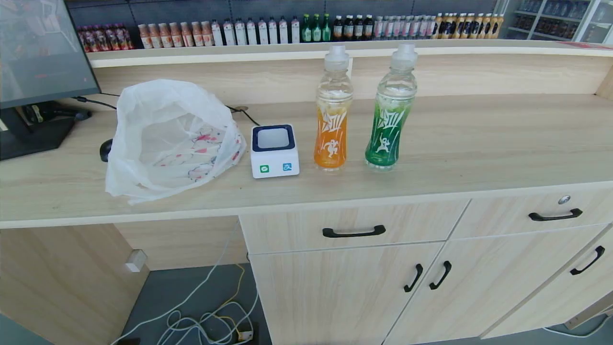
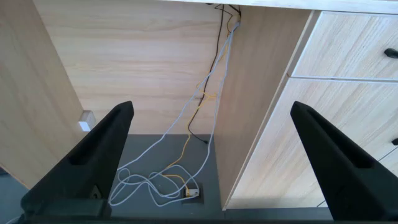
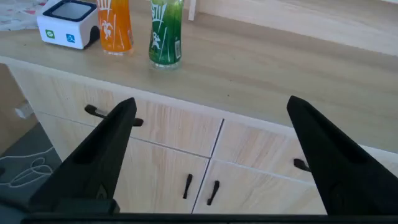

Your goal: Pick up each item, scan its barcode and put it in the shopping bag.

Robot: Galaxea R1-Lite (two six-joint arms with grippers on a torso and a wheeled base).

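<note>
the counter (image 1: pixel 479 143) across the middle of the frame is pale, wood-grained, smooth and matt, like the drawer fronts (image 1: pixel 287 232) below it. the shopping bag (image 1: pixel 167 139) at left is thin translucent white plastic, crinkled and faintly shiny. the scanner (image 1: pixel 274 152) is smooth glossy white plastic. the orange bottle (image 1: pixel 332 124) and green bottle (image 1: pixel 390 124) are clear glossy plastic. the left gripper (image 2: pixel 211 109) and right gripper (image 3: pixel 210 102) look matt black.
</note>
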